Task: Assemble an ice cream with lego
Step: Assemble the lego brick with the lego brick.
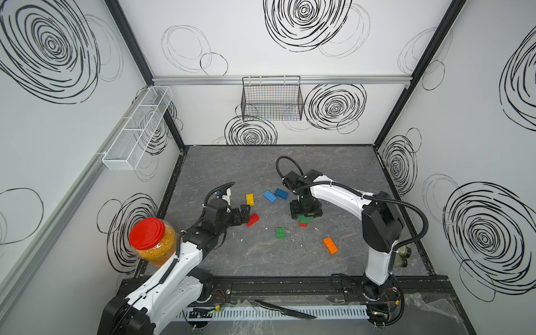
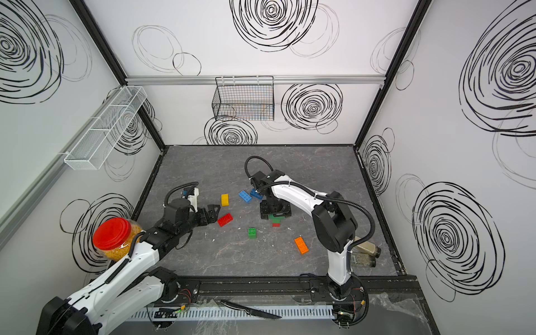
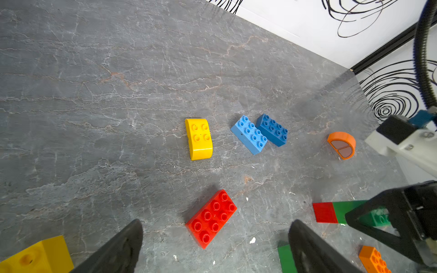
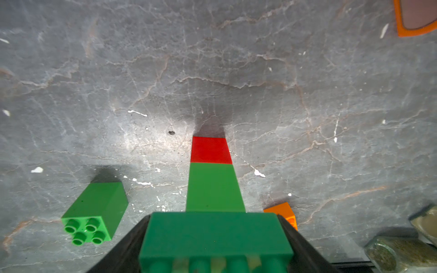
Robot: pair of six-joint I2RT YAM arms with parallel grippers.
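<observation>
Three pieces joined so far: a stack (image 1: 303, 222) near the middle of the worktop (image 1: 232, 162), red square brick (image 4: 210, 150) at the foot, green brick (image 4: 214, 186) above it, wide dark green brick (image 4: 215, 234) on top. Right hand (image 1: 306, 214): set straight down over the stack, jaws flanking the dark green brick; whether clenched on it or just released cannot be told. Left hand (image 1: 245, 215): released, jaws wide, empty, low over the worktop just beside the red oblong brick (image 1: 253, 219). Loose lego, unused: yellow rounded piece (image 1: 250, 199); light blue brick (image 1: 269, 196) touching a darker blue brick (image 1: 281, 193); green square brick (image 1: 280, 233) and orange oblong brick (image 1: 330, 245), both near the stack; orange dome piece (image 3: 341, 145) on its side, hidden under the right arm in both top views; a further yellow block (image 3: 35, 257) at the edge of the left wrist view. Progress, by judgement: the lower part looks begun, the rounded scoop pieces are not yet fitted, most of the build remains. Obstructions: the right hand covers the stack's studs. Other items: red-lidded jar (image 1: 152, 242) close against the left arm; two small bottles (image 2: 365, 251) by the right arm's base; knife (image 1: 285, 310) on the front rail; wire basket (image 1: 272, 98) and white mesh basket (image 1: 136, 127) on the walls.
</observation>
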